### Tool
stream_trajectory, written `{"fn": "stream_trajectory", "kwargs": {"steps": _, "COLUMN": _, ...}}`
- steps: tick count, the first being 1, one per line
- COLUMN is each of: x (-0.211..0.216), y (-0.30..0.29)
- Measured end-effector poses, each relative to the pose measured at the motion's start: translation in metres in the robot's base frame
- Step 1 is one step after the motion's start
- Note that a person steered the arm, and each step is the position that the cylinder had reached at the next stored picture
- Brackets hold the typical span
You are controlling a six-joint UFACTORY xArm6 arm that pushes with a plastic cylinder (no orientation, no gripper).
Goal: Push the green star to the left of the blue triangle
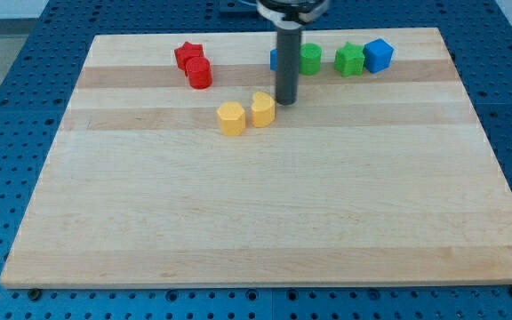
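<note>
Arm enters from the surface's top edge, slightly right of centre along that edge; only its dark, rounded lower housing is in view, cut off by the view's top. A straight dark grey rod hangs from it, upright. My tip (286,103) rests on the surface in the top third, nearer the top edge than either side edge.

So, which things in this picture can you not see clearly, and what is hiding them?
- Blue block at the view's top: the rod covers most of it, so its shape cannot be told.
- Green block next to it: the rod hides its left edge, so I cannot tell whether it touches the blue one.
- Housing's upper part: cut off by the view's top edge.
- My tip, just right of the yellow blocks: contact cannot be told.
</note>
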State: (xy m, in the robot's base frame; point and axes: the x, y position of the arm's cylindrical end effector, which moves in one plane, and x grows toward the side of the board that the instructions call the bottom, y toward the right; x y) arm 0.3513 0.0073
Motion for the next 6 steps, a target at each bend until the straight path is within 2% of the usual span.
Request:
{"fn": "stream_trajectory", "kwargs": {"steps": 1, "x": 0.016, "y": -0.031}}
{"fn": "stream_trajectory", "kwargs": {"steps": 2, "x": 0.031, "y": -0.031}}
{"fn": "stream_trajectory", "kwargs": {"steps": 3, "x": 0.022, "y": -0.033}}
{"fn": "stream_trajectory", "kwargs": {"steps": 4, "x": 0.005, "y": 0.003}}
{"fn": "stream_trajectory", "kwargs": {"steps": 6, "x": -0.033, "y": 0.164}}
